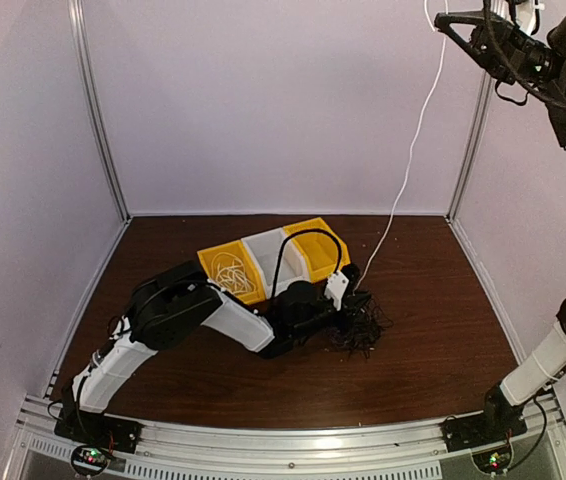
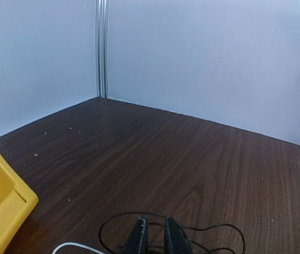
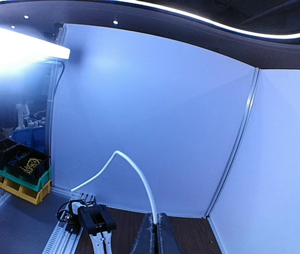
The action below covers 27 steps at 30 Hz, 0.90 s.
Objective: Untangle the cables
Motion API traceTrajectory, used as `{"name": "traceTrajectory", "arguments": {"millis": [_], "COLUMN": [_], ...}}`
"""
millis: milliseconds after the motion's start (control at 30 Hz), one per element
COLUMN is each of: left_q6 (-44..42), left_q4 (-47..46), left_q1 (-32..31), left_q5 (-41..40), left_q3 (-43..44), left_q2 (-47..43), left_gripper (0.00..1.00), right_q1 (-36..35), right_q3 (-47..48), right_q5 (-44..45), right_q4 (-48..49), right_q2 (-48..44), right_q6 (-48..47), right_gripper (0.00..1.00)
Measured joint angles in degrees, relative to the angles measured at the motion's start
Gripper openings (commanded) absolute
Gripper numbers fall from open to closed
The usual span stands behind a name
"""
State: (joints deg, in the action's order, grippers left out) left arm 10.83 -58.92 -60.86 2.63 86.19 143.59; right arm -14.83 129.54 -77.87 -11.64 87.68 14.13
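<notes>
A fist-sized tangle of black cables point(image 1: 365, 335) lies on the dark wooden table, right of centre. My left gripper point(image 1: 354, 302) is down at the tangle's far edge. In the left wrist view the left gripper point(image 2: 156, 222) is slightly open, with a thin black cable point(image 2: 225, 227) that loops beyond its tips. A white cable point(image 1: 410, 150) rises from the tangle to my right gripper point(image 1: 440, 20), held high at the top right. In the right wrist view the right gripper point(image 3: 157, 225) is shut on the white cable point(image 3: 139, 177). No purple cable shows.
A row of bins stands behind the tangle: a yellow bin point(image 1: 231, 272) holding pale cords, a white bin point(image 1: 268, 258), and another yellow bin point(image 1: 315, 248). A yellow bin corner point(image 2: 1, 211) sits left of the left gripper. White walls enclose the table on three sides.
</notes>
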Motion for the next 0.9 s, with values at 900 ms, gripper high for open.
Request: {"name": "traceTrajectory", "arguments": {"millis": [900], "left_q6": [2.2], "left_q4": [-1.2], "left_q1": [0.5], "left_q5": [0.7], "left_q3": [-25.4], "left_q2": [-15.3], "left_gripper": [0.06], "right_q1": [19.1], "right_q3": [-17.9], "right_q5": [-3.7], "right_q4": [38.4], "right_q2": [-6.5], "right_q6": [29.7], "right_gripper": [0.00]}}
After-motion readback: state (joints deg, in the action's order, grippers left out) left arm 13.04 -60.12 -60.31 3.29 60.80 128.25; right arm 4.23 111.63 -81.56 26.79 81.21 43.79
